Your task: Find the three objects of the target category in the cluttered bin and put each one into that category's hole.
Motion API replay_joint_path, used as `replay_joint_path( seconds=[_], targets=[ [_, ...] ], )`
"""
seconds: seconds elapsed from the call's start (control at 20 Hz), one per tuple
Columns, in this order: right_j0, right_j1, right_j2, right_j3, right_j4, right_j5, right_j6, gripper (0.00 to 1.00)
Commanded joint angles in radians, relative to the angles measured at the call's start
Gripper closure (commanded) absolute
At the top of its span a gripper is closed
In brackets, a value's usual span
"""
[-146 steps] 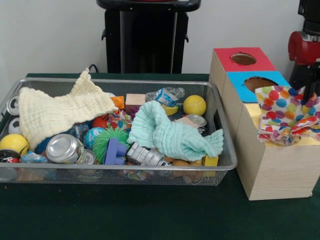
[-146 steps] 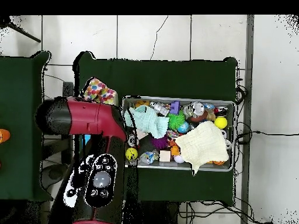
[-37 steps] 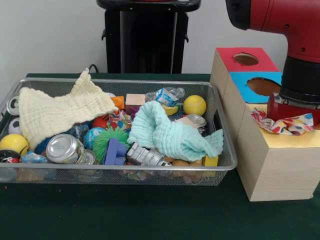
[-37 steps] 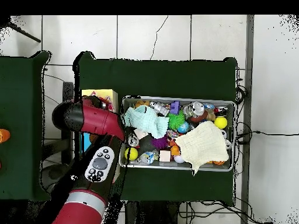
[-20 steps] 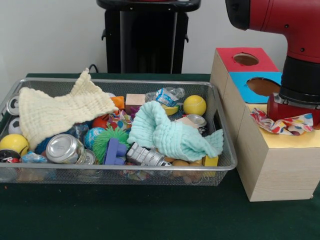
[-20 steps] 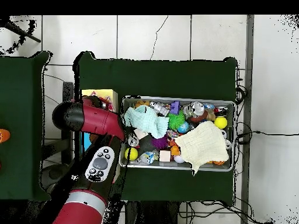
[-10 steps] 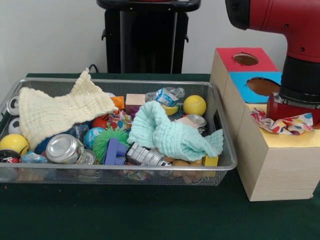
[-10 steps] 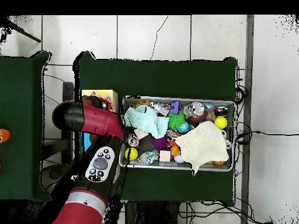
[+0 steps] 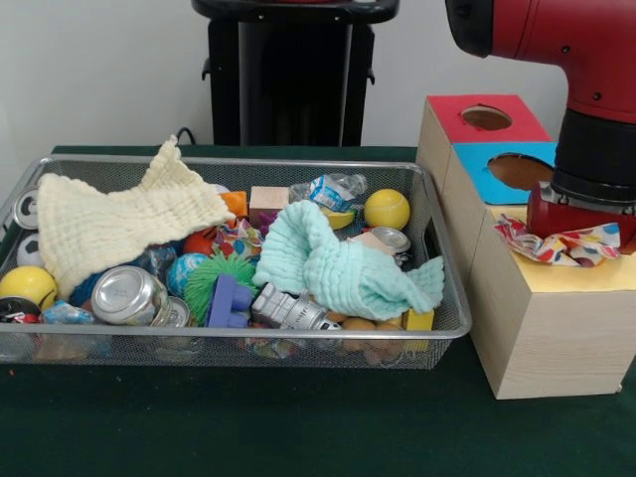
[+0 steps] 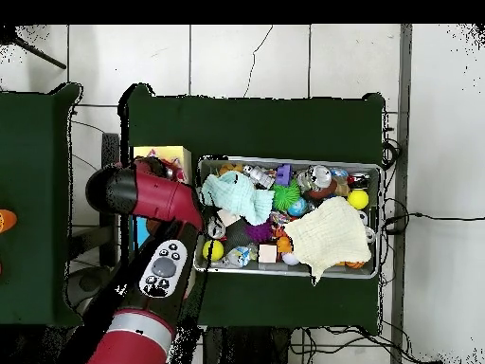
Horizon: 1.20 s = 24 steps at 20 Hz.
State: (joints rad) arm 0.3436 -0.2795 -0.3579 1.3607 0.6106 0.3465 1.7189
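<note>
Wire-mesh metal bin [image 9: 437, 298]; matt wooden box [image 9: 542, 343]; crinkled cloths [image 9: 343, 263].

No words, brand names, numbers or signs can be read anywhere — not on the cans [image 9: 129, 295] in the wire bin [image 9: 437, 248], nor on the crumpled wrapper [image 9: 333, 189] — and the wooden box [image 9: 537, 338] carries plain coloured panels only.

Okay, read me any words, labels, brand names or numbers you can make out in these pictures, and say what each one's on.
No text can be read.
Crushed plastic bottle in the wire bin: blue label, print too small to read.
Silver can: no legible marking.
Small dark item at the bin's left edge: red and white marks, too blurred to read.
Sorting box: coloured tops only, no writing.
</note>
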Motion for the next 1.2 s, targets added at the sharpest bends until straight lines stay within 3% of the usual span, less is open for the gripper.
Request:
replay_joint_path(
  seconds=[0.05,0.6,1.2],
  targets=[
    [-0.036,0.032,0.118,0.140,0.016,-0.028,0.255,0.00],
    [-0.019,-0.053,0.077,0.189,0.003,0.054,0.247,0.00],
    [-0.017,-0.067,0.074,0.194,-0.002,0.073,0.242,0.00]
  ],
)
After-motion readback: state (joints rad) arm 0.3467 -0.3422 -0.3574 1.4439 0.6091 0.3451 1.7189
